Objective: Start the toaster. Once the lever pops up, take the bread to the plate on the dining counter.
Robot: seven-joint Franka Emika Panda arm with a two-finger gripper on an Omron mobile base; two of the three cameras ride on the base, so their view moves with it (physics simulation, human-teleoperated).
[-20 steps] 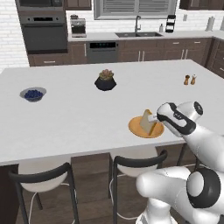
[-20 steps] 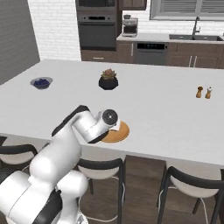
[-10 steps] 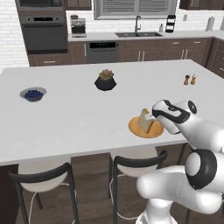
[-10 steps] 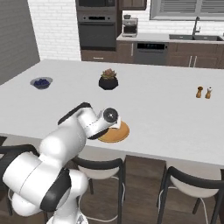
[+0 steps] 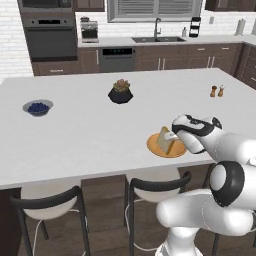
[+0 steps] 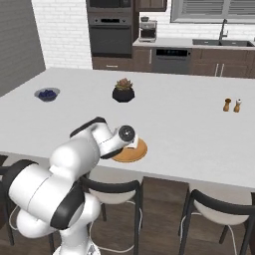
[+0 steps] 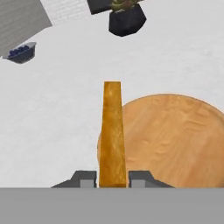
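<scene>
The bread (image 7: 112, 131) stands on its crust edge between my fingertips, with my gripper (image 7: 112, 179) shut on it. It hangs at the left rim of the round orange-tan plate (image 7: 175, 140), its lower end close to the plate's surface. From the left base view the bread (image 5: 165, 140) leans upright over the plate (image 5: 172, 150), with my gripper (image 5: 176, 133) gripping it from the right. The plate (image 6: 133, 154) sits near the front edge of the white dining counter (image 5: 90, 135), partly behind my arm. The toaster is out of view.
A black pot with a succulent (image 5: 120, 93) stands mid-counter. A grey bowl of blue berries (image 5: 38, 107) is at the left, and salt and pepper shakers (image 5: 217, 91) at the far right. Dark stools (image 5: 152, 182) line the near side.
My hand has swung in and sunk a little with the bread, bringing the slice down closer to the plate. The elbow has shifted. Nothing else moved.
</scene>
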